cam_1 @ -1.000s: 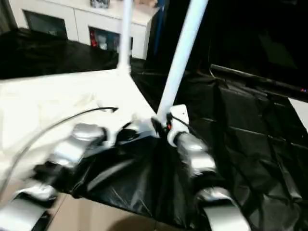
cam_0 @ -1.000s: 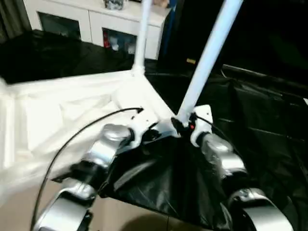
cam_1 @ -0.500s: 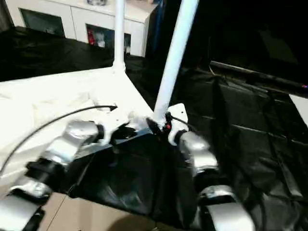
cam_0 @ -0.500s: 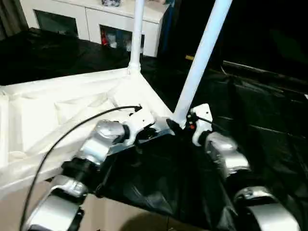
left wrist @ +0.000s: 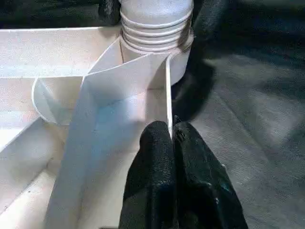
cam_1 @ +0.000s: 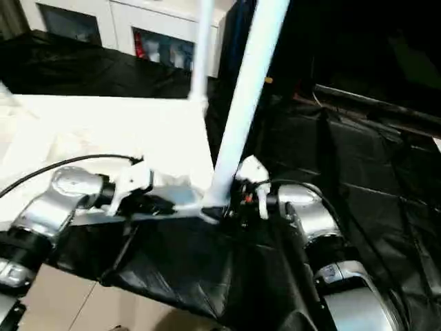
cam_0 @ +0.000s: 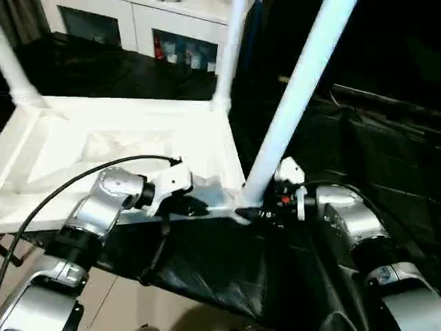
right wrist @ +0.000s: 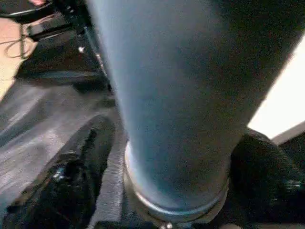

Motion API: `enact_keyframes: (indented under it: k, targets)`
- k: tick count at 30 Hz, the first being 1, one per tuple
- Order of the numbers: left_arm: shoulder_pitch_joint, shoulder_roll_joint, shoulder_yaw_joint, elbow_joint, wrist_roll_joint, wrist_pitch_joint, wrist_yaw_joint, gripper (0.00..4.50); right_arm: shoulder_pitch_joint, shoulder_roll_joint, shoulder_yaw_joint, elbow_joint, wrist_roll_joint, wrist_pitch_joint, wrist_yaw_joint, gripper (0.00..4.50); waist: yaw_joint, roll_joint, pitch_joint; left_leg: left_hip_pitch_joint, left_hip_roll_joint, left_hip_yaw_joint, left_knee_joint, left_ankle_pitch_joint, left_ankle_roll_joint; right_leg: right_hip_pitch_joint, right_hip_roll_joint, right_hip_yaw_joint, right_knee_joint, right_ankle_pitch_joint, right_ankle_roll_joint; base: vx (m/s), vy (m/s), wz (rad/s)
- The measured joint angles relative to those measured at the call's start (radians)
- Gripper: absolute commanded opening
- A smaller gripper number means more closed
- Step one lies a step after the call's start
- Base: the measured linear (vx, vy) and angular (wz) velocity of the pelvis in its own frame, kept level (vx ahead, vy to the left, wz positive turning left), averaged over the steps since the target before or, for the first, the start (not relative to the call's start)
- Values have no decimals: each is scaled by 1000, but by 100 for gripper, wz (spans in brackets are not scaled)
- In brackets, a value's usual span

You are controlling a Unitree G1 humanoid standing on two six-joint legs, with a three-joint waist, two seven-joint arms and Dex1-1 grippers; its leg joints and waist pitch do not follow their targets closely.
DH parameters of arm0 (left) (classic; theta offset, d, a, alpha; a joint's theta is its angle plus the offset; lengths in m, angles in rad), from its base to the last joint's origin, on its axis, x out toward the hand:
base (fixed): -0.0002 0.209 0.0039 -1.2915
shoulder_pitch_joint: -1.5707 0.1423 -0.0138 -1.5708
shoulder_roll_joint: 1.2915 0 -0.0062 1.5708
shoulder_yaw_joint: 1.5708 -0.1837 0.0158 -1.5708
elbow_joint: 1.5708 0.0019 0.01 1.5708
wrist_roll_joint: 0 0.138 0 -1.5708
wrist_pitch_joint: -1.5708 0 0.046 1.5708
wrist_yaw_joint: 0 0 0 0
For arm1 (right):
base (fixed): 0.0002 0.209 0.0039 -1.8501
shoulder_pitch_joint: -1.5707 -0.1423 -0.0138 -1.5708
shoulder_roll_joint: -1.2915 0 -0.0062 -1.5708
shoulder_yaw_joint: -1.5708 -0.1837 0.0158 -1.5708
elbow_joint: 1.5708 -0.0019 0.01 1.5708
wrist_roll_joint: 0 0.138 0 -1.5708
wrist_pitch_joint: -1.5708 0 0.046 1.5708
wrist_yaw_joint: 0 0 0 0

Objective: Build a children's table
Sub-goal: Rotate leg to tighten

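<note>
Upside-down white tabletop (cam_0: 138,148) on black sheeting, three legs seen standing in corner sockets; fourth corner out of sight, so completion cannot be judged. Closest, left gripper (left wrist: 172,143) pinched shut on the thin edge wall of the tabletop, just short of the near corner socket. Right gripper (cam_0: 265,210) at the foot of the near leg (cam_0: 296,103), black fingers (right wrist: 66,181) spread either side of it, apparently bracketing rather than clamping. Beyond, second leg (cam_0: 229,52) at the far corner, third leg (cam_0: 12,72) far off past the left gripper.
</note>
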Motion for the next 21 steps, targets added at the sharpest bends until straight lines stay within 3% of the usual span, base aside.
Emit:
enact_keyframes:
  k: [6, 11, 17, 21]
  targets:
    - [0, 16, -1, 3, -9, -4, -41, 0, 17, 3, 10, -35, -1, 16, 9, 298, 2, 0, 0, 2, 3, 3, 0, 1, -1, 0, 0, 0, 1, 0, 0, 0, 0, 0]
    - [-6, 12, 1, 29, -6, -12, -30, 0, 50, 32, -22, -49, 11, 29, -50, 273, 1, 1, 1, 5, 3, 3, 0, -2, -7, 3, 0, 0, 1, 0, 0, 0, 0, 0]
    - [-47, -55, 20, 82, 50, 50, 140, 0, 75, 192, -129, -18, 11, 16, -482, 269, -12, 8, 4, 11, 3, 1, -1, 2, -14, 6, 0, 0, 0, 1, 5, 0, 0, 0]
    - [-86, -149, 18, 153, 89, 75, 275, 0, 54, 275, -183, 31, 3, 10, -726, 269, -7, 22, 7, 20, 2, 0, -1, 2, -14, 15, 0, 1, -2, 0, 6, 0, 0, 0]
